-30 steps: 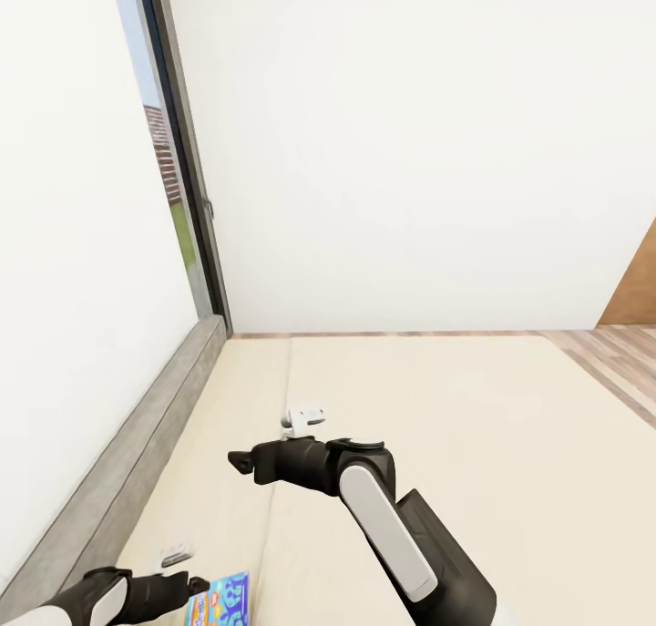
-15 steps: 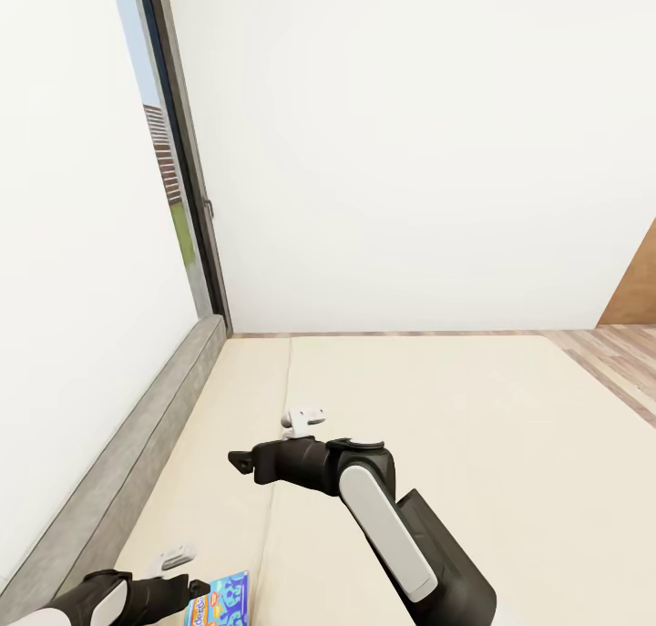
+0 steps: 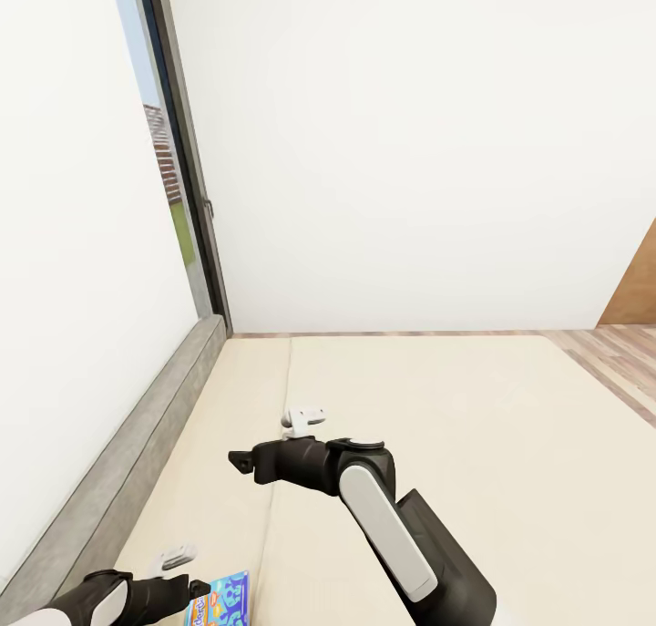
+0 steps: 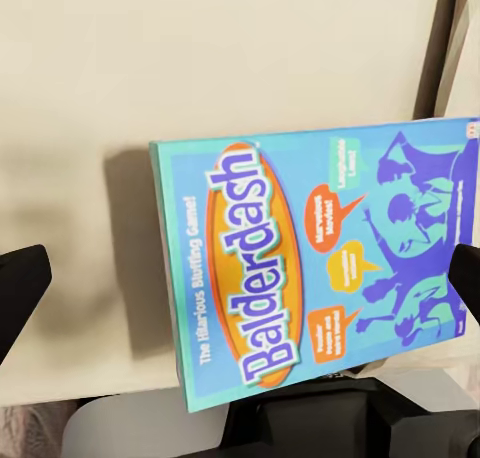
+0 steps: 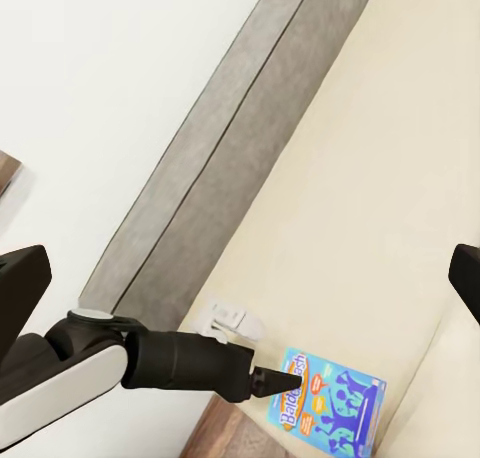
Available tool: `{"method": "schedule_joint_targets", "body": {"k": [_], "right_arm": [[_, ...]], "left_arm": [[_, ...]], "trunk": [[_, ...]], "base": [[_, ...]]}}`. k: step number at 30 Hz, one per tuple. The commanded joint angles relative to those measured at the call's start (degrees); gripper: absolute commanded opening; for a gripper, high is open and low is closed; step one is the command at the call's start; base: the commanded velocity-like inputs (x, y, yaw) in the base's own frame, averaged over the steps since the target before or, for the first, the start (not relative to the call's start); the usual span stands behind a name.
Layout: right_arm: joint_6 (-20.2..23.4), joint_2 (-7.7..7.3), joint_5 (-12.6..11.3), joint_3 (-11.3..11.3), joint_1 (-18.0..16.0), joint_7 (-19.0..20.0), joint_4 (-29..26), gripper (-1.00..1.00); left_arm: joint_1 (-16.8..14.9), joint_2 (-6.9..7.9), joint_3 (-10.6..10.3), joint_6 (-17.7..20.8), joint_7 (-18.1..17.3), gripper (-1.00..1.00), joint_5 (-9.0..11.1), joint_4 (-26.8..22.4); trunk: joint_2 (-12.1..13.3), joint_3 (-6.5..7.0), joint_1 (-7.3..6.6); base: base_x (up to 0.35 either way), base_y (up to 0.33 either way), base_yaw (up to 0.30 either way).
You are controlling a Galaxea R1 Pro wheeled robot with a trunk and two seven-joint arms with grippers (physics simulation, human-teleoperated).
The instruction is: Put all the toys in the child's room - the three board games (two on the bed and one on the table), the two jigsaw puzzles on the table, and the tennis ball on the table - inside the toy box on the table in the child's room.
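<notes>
While the blue board game (image 4: 320,278) is lying flat on the bed (image 3: 474,444), the left tool (image 4: 245,278) is hovering over it, fingers spread wide; the right tool (image 5: 245,278) is seemingly spread too.

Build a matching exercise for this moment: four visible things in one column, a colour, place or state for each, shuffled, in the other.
Things:
1. board game
2. bed
3. headboard
4. left gripper

Descriptions:
A. plain beige
B. grey, running along the wall
C. open, fingers wide apart above the box
D. blue, lettered Balderdash, lying flat on the mattress

Pairs: 1-D, 2-A, 3-B, 4-C
</notes>
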Motion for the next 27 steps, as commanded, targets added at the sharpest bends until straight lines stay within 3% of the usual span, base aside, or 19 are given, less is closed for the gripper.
{"method": "schedule_joint_targets", "body": {"k": [1,27], "right_arm": [[0.1,0.01,-0.6,0.0,-0.1,-0.6,-0.1,1.00],[0.1,0.01,-0.7,0.0,-0.1,-0.6,0.0,1.00]], "left_arm": [[0.0,0.04,-0.4,0.4,-0.1,1.00,0.6,-0.1],[0.0,-0.01,-0.4,0.4,-0.1,1.00,0.6,-0.1]], "trunk": [[0.0,-0.06,0.00],[0.0,-0.06,0.00]], "base": [[0.000,0.000,0.000],[0.000,0.000,0.000]]}}
